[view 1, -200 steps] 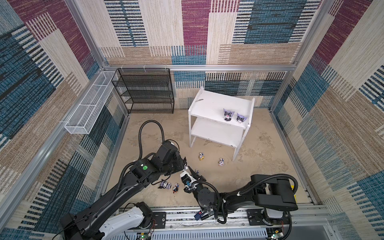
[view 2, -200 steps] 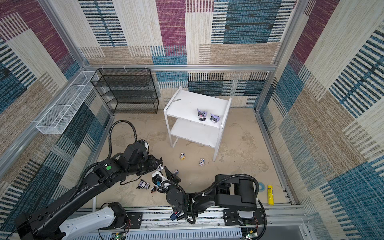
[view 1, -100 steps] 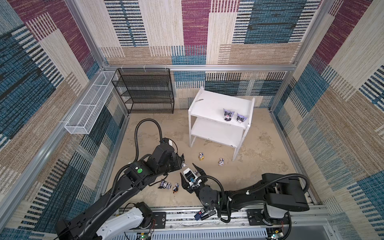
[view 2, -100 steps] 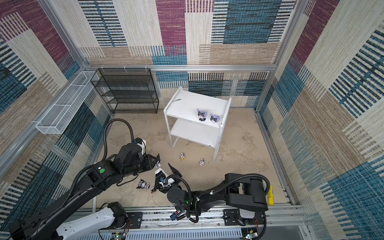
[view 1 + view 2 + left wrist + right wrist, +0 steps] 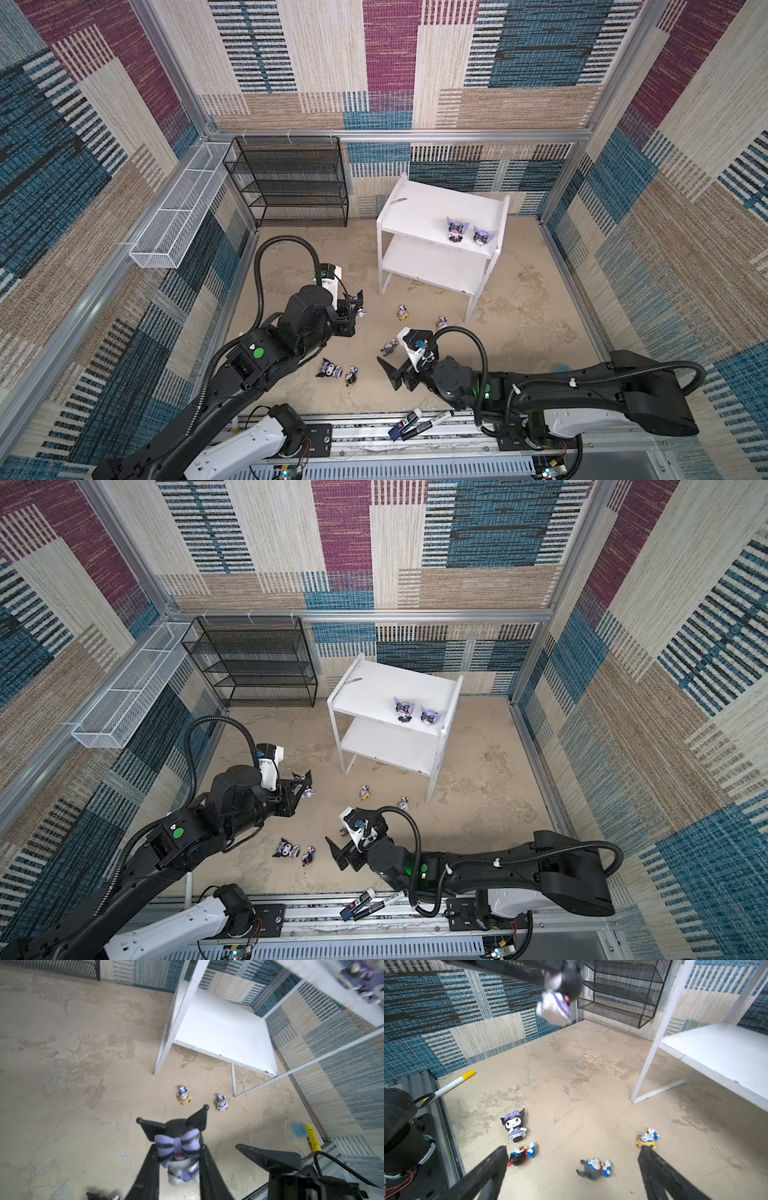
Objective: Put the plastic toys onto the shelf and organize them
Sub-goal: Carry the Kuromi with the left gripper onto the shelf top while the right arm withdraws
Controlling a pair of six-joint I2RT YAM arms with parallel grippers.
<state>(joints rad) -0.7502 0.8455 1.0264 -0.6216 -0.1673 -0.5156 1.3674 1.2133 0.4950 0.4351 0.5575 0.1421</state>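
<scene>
1. Left gripper (image 5: 178,1153): its two fingers are clamped on a black-hooded figurine (image 5: 178,1132) with a striped lilac bow. They grip it by the sides of the head and hold it clear of the floor (image 5: 353,257), over the floor's left half.
2. Right gripper (image 5: 574,1148): the jaws stand wide apart with nothing between them. It is low over the floor near the middle of the front edge.
3. Grey figurine (image 5: 592,1168): it lies tipped over on the floor. In the right wrist view it shows between the two spread fingers and touches neither.
4. Shelf (image 5: 415,208): it stands toward the floor's back right. On its top tier two lilac-hooded figurines (image 5: 457,228) (image 5: 481,236) stand upright side by side, near the tier's front right corner.
5. Second black-hooded figurine (image 5: 514,1124): it lies on its back near the floor's front edge, left of centre. A small black-bodied figurine (image 5: 520,1156) lies on its side just beside it.
6. Yellow-bodied figurine (image 5: 184,1097) and white-bodied figurine (image 5: 222,1103): both lie on the floor just in front of the shelf's front legs, apart from each other.
7. Surroundings: a black wire rack (image 5: 286,183) stands at the floor's back left corner. A white wire basket (image 5: 174,224) runs along the left wall, and two marker pens (image 5: 419,422) lie on the front rail.
</scene>
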